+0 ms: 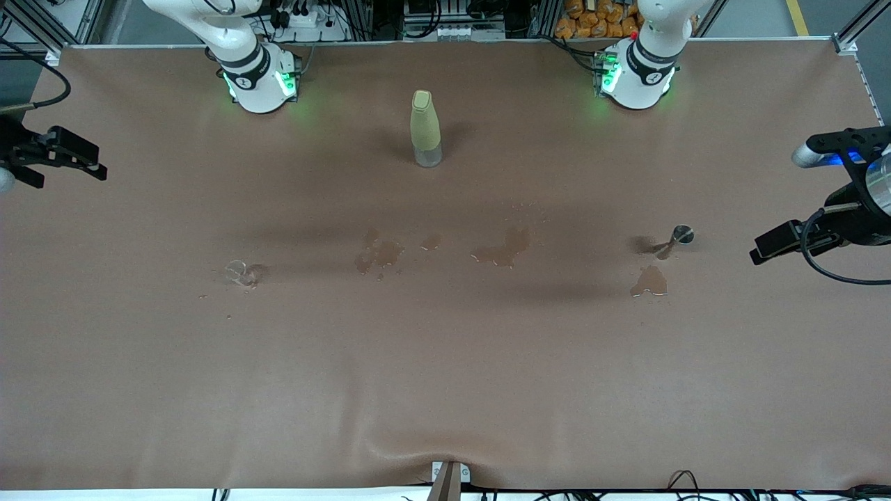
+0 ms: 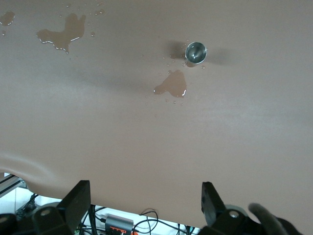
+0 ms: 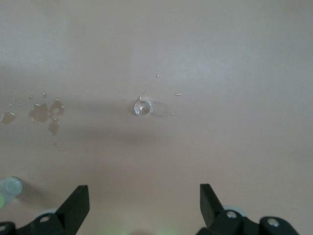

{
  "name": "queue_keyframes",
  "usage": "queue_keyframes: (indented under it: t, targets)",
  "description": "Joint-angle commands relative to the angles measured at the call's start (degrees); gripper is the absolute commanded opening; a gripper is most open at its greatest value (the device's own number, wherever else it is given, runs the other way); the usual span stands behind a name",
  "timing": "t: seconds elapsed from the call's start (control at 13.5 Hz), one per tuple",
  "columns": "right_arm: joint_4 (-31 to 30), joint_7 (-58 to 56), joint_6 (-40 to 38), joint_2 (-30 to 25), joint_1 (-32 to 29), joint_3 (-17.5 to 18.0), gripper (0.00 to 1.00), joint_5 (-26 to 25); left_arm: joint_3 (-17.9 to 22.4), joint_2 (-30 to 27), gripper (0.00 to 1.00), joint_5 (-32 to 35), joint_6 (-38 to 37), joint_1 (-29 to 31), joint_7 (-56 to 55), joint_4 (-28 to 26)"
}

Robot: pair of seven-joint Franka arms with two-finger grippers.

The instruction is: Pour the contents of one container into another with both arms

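Both arms were cut off at the edges of the front view, so only the hands, the white bases and the lower links showed. The left gripper [image 1: 766, 248] hung over the desk's [image 1: 445, 376] edge at the left arm's end, its fingers [image 2: 78, 200] spread with nothing between them. The right gripper [image 1: 94, 161] hung at the right arm's end, its fingers [image 3: 78, 203] spread likewise and empty.

The tumbler [image 1: 240, 273] was faint against the brown cover; it stood nearer the front camera than the bottle [image 1: 425, 129], toward the right arm's end, and whether it held liquid could not be told. The stemmed glass [image 1: 680, 236] stood toward the left arm's end, also nearer the camera than the bottle, its contents unclear. A puddle [image 1: 649, 282] lay just beside it, and more wet patches [image 1: 379, 254] lay between the two glasses.
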Motion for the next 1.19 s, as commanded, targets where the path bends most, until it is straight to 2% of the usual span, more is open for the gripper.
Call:
queue_keyframes:
  t: [0.0, 0.3, 0.59, 1.11]
  targets:
    - [0.4, 1.0, -0.9, -0.4, -0.5, 0.8, 1.0, -0.8, 0.9, -0.9, 1.0, 0.3, 1.2, 1.3, 14.2, -1.0]
    - [0.4, 1.5, -1.1, -0.4, -0.4, 1.0, 1.0, -0.8, 1.1, -0.6, 1.0, 0.3, 1.4, 1.3, 9.5, -1.0]
    - [0.4, 3.2, -1.2, -0.4, -0.8, 0.9, 1.0, -0.8, 1.7, -0.4, 1.0, 0.6, 1.4, 1.3, -8.5, -1.0]
    - [0.5, 7.6, -1.1, -0.3, -0.4, 1.0, 1.0, -0.3, 1.8, -0.4, 1.0, 6.4, 2.9, 1.4, -35.8, -1.0]
